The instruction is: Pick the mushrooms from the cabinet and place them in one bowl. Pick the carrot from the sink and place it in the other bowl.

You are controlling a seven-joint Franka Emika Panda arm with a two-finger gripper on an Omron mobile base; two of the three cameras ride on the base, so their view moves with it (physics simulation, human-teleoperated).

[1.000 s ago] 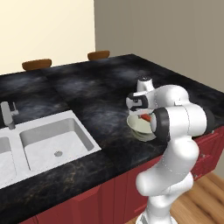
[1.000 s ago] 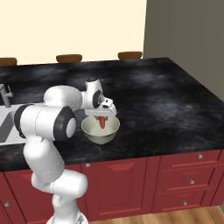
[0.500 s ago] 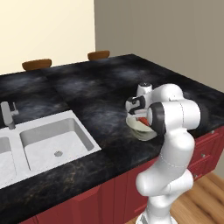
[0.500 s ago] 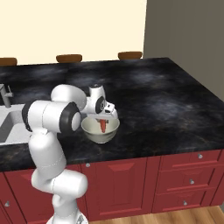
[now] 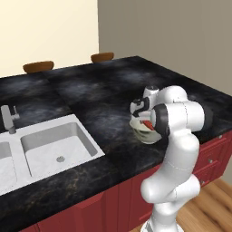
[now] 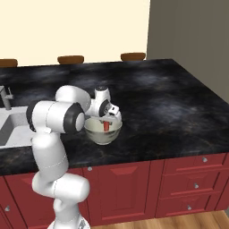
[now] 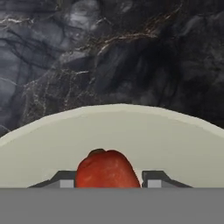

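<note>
Gripper point(image 6: 106, 125) grasping the carrot point(image 7: 107, 169) above the cream bowl point(image 6: 103, 132); release remains, mushroom step unconfirmed.

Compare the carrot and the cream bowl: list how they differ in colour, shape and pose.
Colour: the carrot is orange-red; the cream bowl is pale off-white.
Shape: the carrot is a short stubby stick; the bowl is round, hollow and far wider.
Pose: the carrot is slanted, held between the tool's fingers, while the bowl sits open side up on the dark counter.
Shared: both are at the same spot, the carrot within the bowl's rim.
</note>
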